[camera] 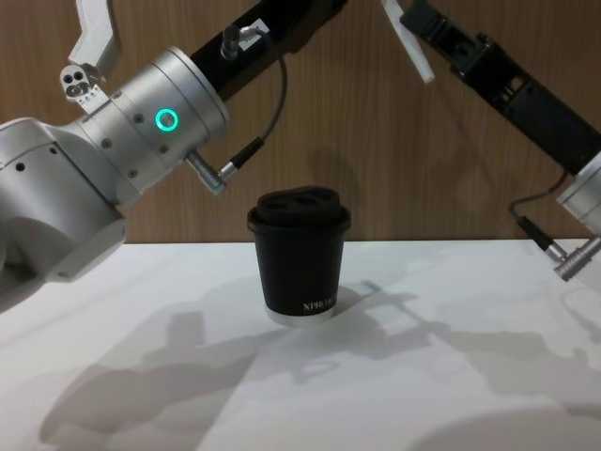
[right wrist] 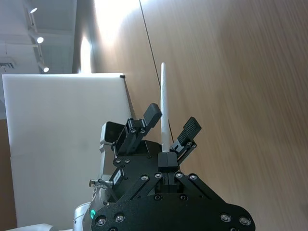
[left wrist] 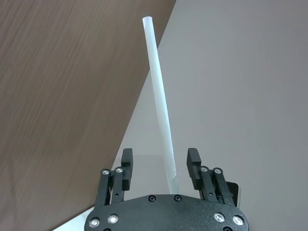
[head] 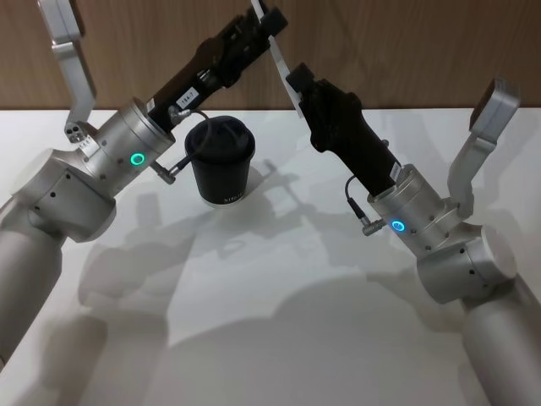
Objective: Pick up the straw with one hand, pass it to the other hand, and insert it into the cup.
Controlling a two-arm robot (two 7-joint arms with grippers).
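**Straw** (head: 277, 57): thin, white-translucent and straight. It is held in the air on a slant, above and beyond the cup and well apart from it, touching neither cup nor counter. In the chest view a short lower end juts out below the right gripper, up and to the right of the cup.

**Right gripper** (right wrist: 168, 158): raised over the far right part of the counter and pointing up towards the wall. Its jaws are closed on the straw near the straw's lower end. In the right wrist view the long free part rises straight out of the pinch.

**Left gripper** (left wrist: 160, 156): raised from the left, its tip meeting the straw higher up than the right gripper's grip. Its jaws are spread wide, with one finger (left wrist: 126, 161) on each side of the straw. The left wrist view shows a gap on both sides, so there is no contact.

**Cup** (head: 221, 165): black paper with small white lettering and a pale base rim. It stands upright on the counter between the two arms, nearer the left one.

**Lid** (camera: 299, 209): black, domed and seated on the cup.

**Counter** (head: 279, 321): white, with the arms' shadows across it.

**Wall** (head: 406, 42): wood-grain panelling behind the counter.
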